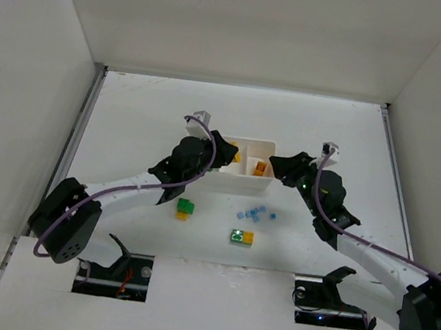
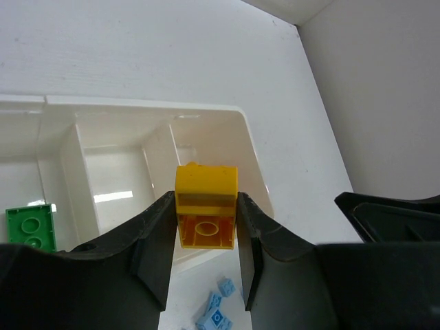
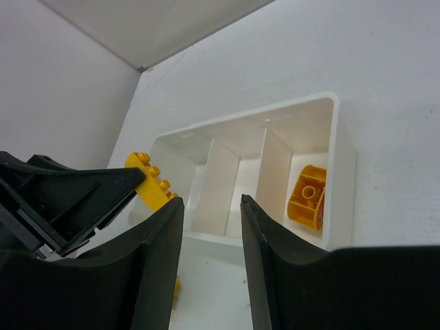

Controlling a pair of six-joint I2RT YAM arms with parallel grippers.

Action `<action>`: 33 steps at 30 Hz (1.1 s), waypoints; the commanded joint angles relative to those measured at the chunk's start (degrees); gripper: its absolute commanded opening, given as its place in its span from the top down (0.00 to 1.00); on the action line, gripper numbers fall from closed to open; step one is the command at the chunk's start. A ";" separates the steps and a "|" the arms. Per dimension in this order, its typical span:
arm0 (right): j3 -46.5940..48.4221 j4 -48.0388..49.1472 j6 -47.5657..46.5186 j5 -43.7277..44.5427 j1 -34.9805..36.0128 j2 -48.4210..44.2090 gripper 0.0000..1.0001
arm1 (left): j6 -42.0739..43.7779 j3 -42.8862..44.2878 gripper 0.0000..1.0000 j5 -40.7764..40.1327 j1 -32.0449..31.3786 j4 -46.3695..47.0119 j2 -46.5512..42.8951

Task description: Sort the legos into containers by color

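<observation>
Left wrist view shows what the top external view hides: the left gripper is clamped on a yellow brick held at the white tray. Light blue bricks lie at its 6 o'clock on the bench. Right wrist view shows the right gripper with jaws parted and nothing between them. A second yellow brick lies in the tray's end compartment at its 3 o'clock.
</observation>
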 commanded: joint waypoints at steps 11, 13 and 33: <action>-1.55 0.48 -0.70 4.36 -2.85 -2.02 0.48 | 0.62 14.12 0.82 0.33 -6.22 3.66 15.58; -1.64 0.48 -0.52 4.53 -3.12 -2.11 0.46 | 0.27 15.09 0.79 0.24 -5.87 3.66 16.90; -1.91 0.83 -0.34 4.71 -3.12 -1.94 0.40 | 0.71 17.82 0.70 0.59 -5.96 2.70 19.19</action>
